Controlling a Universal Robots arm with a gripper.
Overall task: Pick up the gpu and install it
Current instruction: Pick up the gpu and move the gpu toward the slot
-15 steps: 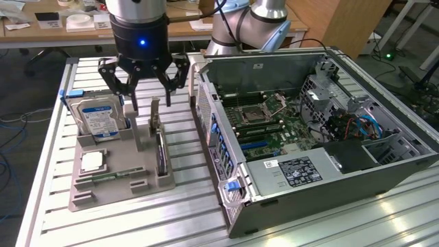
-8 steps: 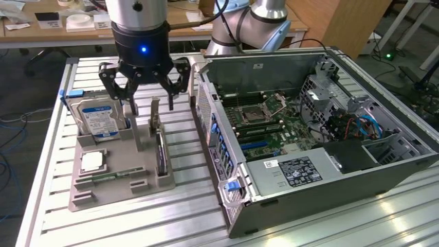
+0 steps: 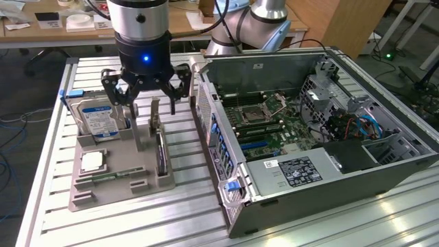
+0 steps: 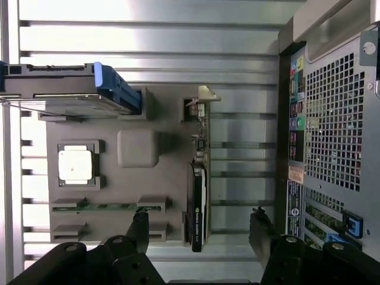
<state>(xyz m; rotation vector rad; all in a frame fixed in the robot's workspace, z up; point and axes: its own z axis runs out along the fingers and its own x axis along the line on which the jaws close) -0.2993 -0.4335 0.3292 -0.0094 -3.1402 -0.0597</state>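
Observation:
The gpu [image 3: 161, 154] stands on edge in a slot of the grey holder [image 3: 110, 193], its silver bracket end pointing up toward the back. In the wrist view the gpu [image 4: 198, 196] shows edge-on as a thin dark and green strip. My gripper [image 3: 151, 113] hangs open just above the card's bracket end, touching nothing. From the wrist camera, the gripper [image 4: 199, 228] has one of its fingertips [image 4: 141, 221] on each side of the card's line.
The holder [image 4: 139, 178] also carries a hard drive [image 3: 96, 119] with a blue-white label, a square silver chip [image 3: 92, 160] and a memory stick [image 4: 95, 206]. An open computer case [image 3: 309, 170] with its motherboard [image 3: 264, 123] stands close on the exterior view's right, on a slatted aluminium table [image 3: 48, 154].

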